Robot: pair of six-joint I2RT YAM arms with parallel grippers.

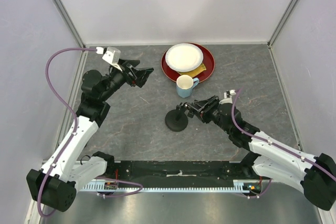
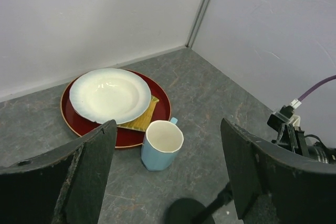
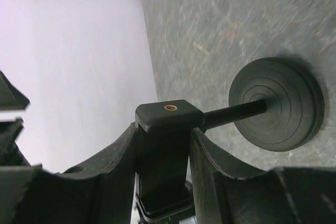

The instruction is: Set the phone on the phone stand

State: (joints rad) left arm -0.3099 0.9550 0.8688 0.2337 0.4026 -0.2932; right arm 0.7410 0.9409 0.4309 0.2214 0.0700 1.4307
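Observation:
The phone stand [image 1: 176, 121] stands mid-table on its round black base, its post leaning right toward my right arm. My right gripper [image 1: 190, 107] is shut on the stand's clamp head [image 3: 168, 129], one finger pressed against each side. The disc base [image 3: 275, 103] rests on the table beyond the fingers. My left gripper [image 1: 144, 74] hangs open and empty above the left back of the table. In the left wrist view its fingers [image 2: 94, 166] frame the mug, with the stand's base [image 2: 184, 213] at the bottom edge. The phone is out of view in every frame.
A blue mug [image 1: 185, 85] stands just behind the stand. Behind it sits a red plate [image 1: 207, 64] carrying a white plate [image 1: 184, 56] and a yellow cloth [image 1: 198, 70]. Walls close in the back and both sides.

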